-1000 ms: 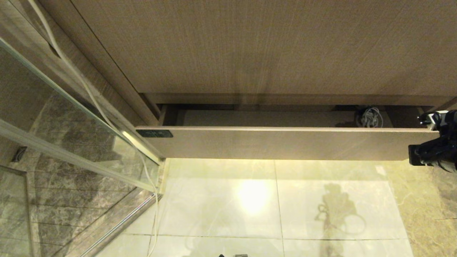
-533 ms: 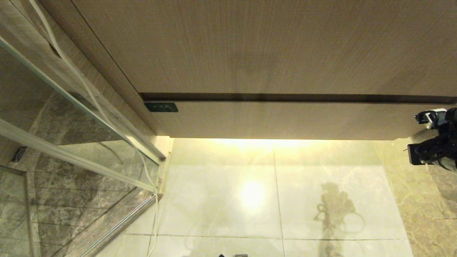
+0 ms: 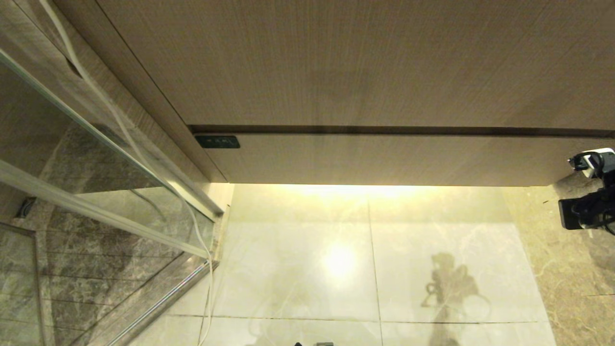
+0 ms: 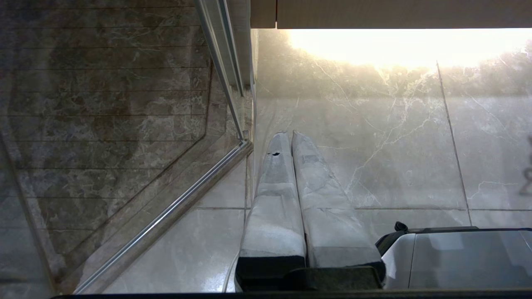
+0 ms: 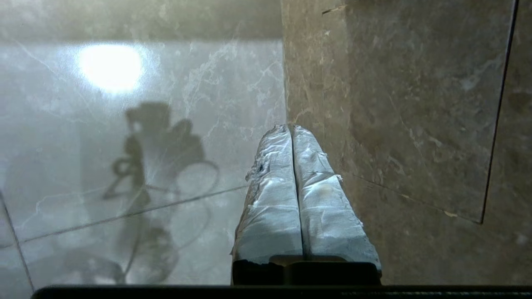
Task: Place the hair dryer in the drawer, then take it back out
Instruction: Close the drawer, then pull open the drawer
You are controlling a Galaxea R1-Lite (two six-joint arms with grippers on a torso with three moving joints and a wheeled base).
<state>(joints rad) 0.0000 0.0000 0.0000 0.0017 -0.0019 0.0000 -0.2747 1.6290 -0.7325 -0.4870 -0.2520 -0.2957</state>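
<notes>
**Drawer pushed in, both grippers closed and empty**

The right arm shows at the right edge of the head view. It is black, with a small white part on top. It hangs just past the right end of the wide, flat, light wood-grain drawer (image 3: 384, 161), above the brown marble floor tile (image 3: 571, 288). It does not touch the drawer. In its own wrist view, the right gripper (image 5: 291, 128) points down at the floor. Its two grey padded fingers (image 5: 270, 199) are pressed tight together, and nothing is between them.

The left gripper (image 4: 289, 135) also points down at the floor, next to the glass shower wall (image 4: 124, 124). Its two fingers lie side by side with no gap and hold nothing.

The drawer front sits flush under the taller wood-grain panel (image 3: 360, 62), with only a thin dark line between them. A small dark label (image 3: 217, 142) is at its left end. The inside of the drawer is hidden, so the hair dryer cannot be seen anywhere.

A warm light glows on the pale shiny floor (image 3: 336, 259) below the drawer.
</notes>
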